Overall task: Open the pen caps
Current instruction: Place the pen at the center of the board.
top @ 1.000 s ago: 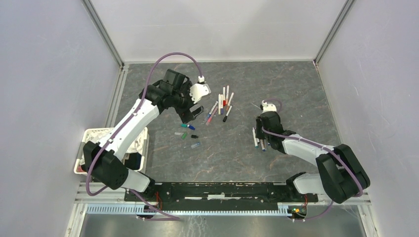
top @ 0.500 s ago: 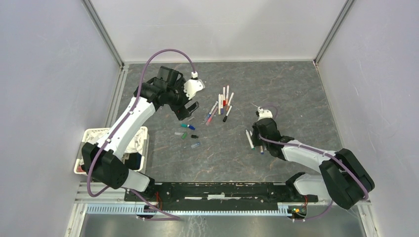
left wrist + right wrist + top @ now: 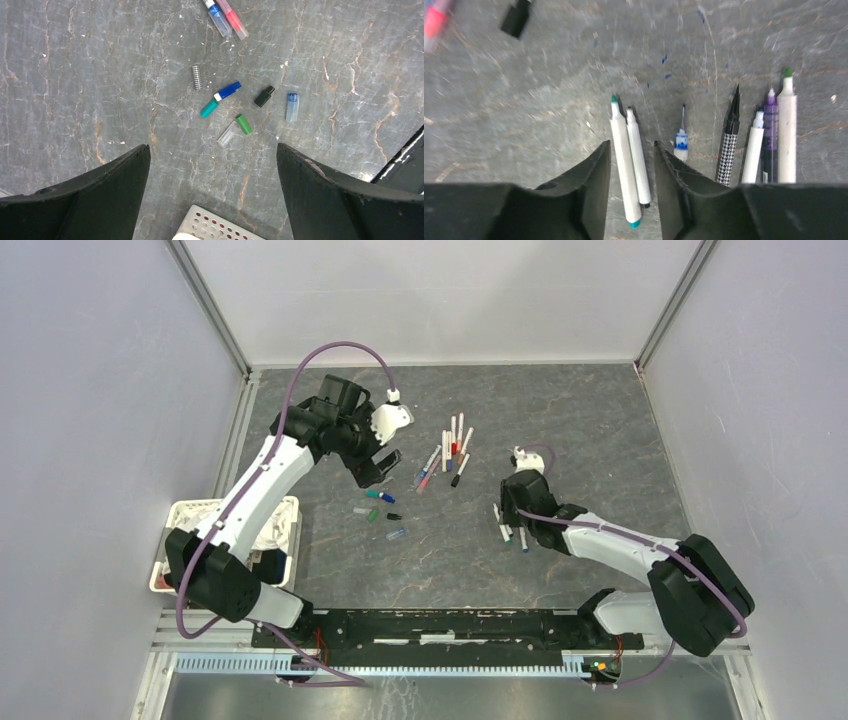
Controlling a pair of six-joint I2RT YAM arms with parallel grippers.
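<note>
Mid-task, by the look of it. On the grey marbled counter (image 3: 600, 420), three groups: far-centre, a pile of slim white-barrelled marker pens with coloured ends, apparently capped pens (image 3: 450, 450); left of centre, a scatter of stubby plastic loose caps (image 3: 220, 98) in blue-teal, black, green and clear; right of centre, a row of uncapped pens (image 3: 726, 155) with bare tips. Hovering above the scatter, the left end effector (image 3: 212, 150): wide, empty, touching nothing. Low over the row, the right end effector (image 3: 633, 145): jaws narrowly parted, straddling two white pens lying on the counter, no firm pinch visible. Reads as parking a finished pen. Next, probably: lift right straight up without dragging neighbours, fetch one from the pile by its barrel, present the capped end to the left for a pull. Risk: small caps slipping, pens rolling.
</note>
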